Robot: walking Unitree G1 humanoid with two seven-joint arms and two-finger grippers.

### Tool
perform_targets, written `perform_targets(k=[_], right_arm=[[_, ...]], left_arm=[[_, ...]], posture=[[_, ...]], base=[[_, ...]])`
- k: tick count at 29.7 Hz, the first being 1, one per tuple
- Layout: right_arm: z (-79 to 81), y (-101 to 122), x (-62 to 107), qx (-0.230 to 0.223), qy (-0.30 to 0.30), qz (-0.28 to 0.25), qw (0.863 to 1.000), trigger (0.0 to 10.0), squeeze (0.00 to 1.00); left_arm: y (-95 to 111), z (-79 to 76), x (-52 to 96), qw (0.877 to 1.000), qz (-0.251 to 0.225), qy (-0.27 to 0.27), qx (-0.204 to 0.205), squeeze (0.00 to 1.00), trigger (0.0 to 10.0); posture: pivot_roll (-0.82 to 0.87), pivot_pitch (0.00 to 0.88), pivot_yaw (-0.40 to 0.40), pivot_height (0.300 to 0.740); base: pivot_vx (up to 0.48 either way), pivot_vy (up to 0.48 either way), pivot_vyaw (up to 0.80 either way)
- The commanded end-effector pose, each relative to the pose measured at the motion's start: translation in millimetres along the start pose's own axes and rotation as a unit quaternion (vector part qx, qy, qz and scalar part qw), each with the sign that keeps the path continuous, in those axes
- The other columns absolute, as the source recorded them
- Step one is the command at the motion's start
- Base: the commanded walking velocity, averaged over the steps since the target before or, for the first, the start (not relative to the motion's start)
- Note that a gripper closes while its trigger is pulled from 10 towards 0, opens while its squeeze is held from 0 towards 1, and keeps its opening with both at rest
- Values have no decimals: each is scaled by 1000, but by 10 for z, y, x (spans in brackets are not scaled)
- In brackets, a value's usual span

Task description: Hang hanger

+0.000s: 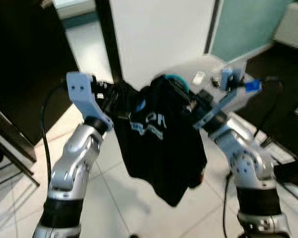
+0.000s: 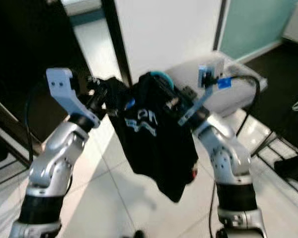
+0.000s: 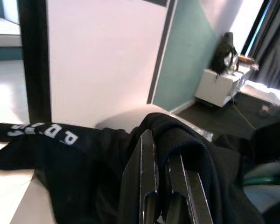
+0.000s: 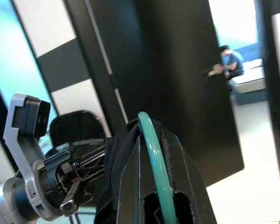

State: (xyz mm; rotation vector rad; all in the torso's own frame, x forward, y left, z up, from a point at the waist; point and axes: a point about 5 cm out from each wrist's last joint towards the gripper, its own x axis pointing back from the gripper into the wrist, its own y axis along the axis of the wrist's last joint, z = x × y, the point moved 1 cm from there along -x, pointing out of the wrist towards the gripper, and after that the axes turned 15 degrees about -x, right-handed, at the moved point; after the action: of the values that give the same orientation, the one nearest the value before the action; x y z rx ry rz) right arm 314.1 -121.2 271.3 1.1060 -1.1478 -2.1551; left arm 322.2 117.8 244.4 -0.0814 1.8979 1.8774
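Your right gripper (image 4: pixel 151 186) clamps the teal hanger (image 4: pixel 154 158); your left gripper (image 3: pixel 163 186) pinches the black T-shirt (image 1: pixel 159 144) draped on it, held mid-air. Uneven pulling could slide the shirt off.

Left gripper (image 3: pixel 165 186) fingers pinch black shirt (image 3: pixel 84 158) (lettering seemingly white).

Both arms raised; left claw (image 1: pixel 116 101), right claw (image 1: pixel 181 94) clamped.
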Motion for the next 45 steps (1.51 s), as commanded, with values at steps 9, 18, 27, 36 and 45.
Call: perform_targets(k=[9, 18, 27, 36, 45], right_arm=[[60, -195, -61, 0, 18, 31, 999, 10000, 0], [-190, -647, 206, -9, -80, 79, 994, 10000, 0], [-400, -834, 480, -13, -169, 78, 982, 10000, 0], [-383, -878, 475, -12, -170, 75, 983, 10000, 0], [-366, -870, 441, -15, -160, 70, 985, 10000, 0]], left_arm=[[-269, 74, 155, 997, 54, 26, -40, 0, 10000], [-574, 263, 493, 988, 111, 86, -60, 0, 10000], [-701, 288, 664, 982, 133, 106, -87, 0, 10000], [-725, 270, 658, 981, 133, 104, -94, 0, 10000], [-688, 258, 651, 981, 126, 103, -105, 0, 10000]], posture=[[-78, 126, 14, 740], [-68, 127, 12, 740], [-57, 107, 21, 740], [-50, 102, 23, 740], [-43, 119, 18, 740]], base=[[0, 0, 800], [0, 0, 800], [0, 0, 800], [0, 0, 800], [0, 0, 800]])
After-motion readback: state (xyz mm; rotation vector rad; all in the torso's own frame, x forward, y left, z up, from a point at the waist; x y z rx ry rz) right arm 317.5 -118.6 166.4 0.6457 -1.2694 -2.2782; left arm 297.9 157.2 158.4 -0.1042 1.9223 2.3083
